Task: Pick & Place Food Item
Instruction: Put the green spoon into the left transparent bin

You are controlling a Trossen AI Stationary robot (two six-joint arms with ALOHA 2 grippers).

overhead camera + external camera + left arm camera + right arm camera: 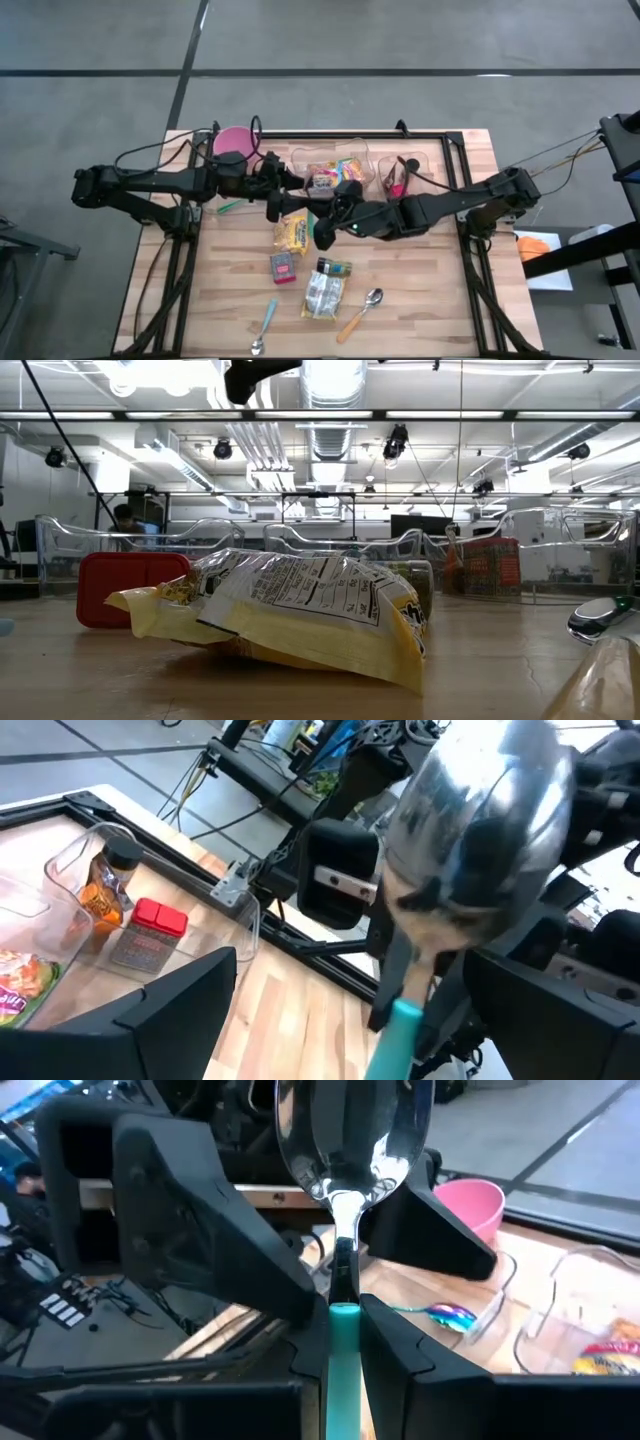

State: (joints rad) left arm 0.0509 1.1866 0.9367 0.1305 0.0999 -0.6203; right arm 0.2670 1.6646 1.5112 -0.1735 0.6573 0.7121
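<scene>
A spoon with a metal bowl [350, 1140] and a teal handle is in the air over the table's middle, with my right gripper [343, 1315] shut on it. My left gripper [285, 200] faces it from the left, open. Its fingers [200, 1230] stand on either side of the bowl, which looms large in the upper right of the left wrist view [480, 830]. I cannot tell whether they touch it. Below them, a yellow snack bag [291, 232] lies flat on the wood and shows close up in the low view [300, 610]. My right gripper pinches the spoon's teal handle [343, 1342] between its two fingers, just below the metal neck. It comes about level from the table's right side, and the spoon runs on past the fingertips. The bowl stands beyond them, lifted clear of the table.
On the near half lie a red box [283, 267], a pale packet [325, 290] and two spoons [263, 328] [362, 312]. At the far edge are a pink cup [236, 142], a clear bin of snacks [330, 165] and one of spice jars [400, 175]. A green-handled spoon [450, 1316] lies by the cup.
</scene>
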